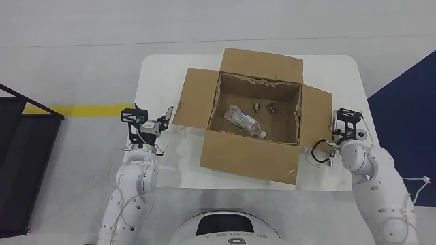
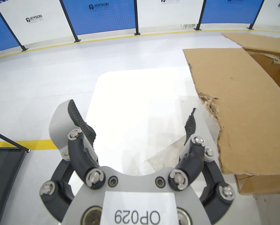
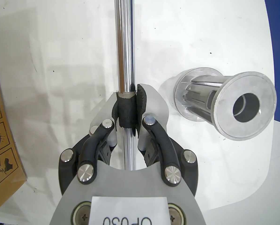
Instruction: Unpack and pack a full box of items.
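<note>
An open cardboard box [image 1: 235, 155] sits in the middle of the white table [image 1: 163, 75]. Inside lie a clear plastic bottle [image 1: 244, 120] and two small dark metal parts [image 1: 271, 107]. My right gripper [image 3: 128, 94] is to the right of the box, just above the table, and is shut on a shiny chrome rod [image 3: 124, 36] that sticks out past its fingertips. Beside it on the table lies a flanged metal spool [image 3: 224, 104]. My left gripper [image 2: 132, 118] hangs open over the table left of the box [image 2: 236, 108], with nothing between its fingers.
The box flaps [image 1: 194, 99] spread outward on all sides, and the left one has a torn edge [image 2: 210, 108]. A translucent sheet [image 2: 163, 158] lies on the table under the left gripper. A dark rack [image 1: 20, 163] stands on the floor at far left.
</note>
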